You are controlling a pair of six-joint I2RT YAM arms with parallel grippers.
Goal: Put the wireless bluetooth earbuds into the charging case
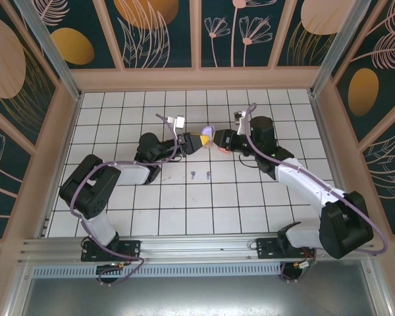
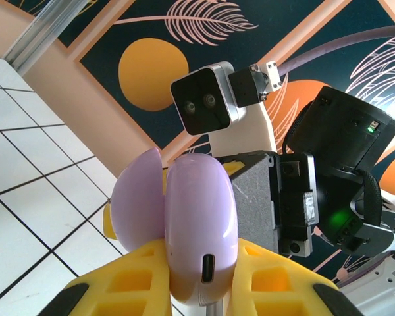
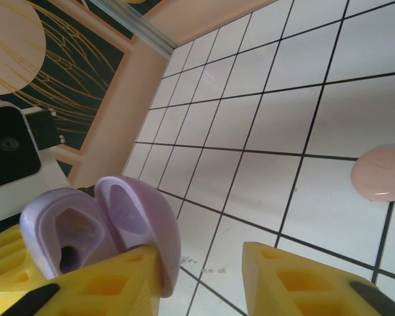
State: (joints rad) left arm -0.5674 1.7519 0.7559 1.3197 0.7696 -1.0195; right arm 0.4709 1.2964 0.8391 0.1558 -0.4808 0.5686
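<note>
Your left tool (image 1: 197, 141) is closed on the lilac charging case (image 2: 197, 217), and its lid (image 2: 135, 197) stands open. Your right tool (image 3: 204, 266) faces it with the jaws apart, one finger just beside the case. Two tiny earbuds (image 1: 194, 174) lie on the tabletop (image 1: 184, 204) near both tools.

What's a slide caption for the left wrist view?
Left gripper clamps the open lilac charging case, charge port toward the camera, with the right arm's wrist camera just beyond.

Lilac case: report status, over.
Left gripper shut on lilac case, lid open. Right gripper open at the lid. Two earbuds on tiles, not yet in. Pink case lies aside.
</note>
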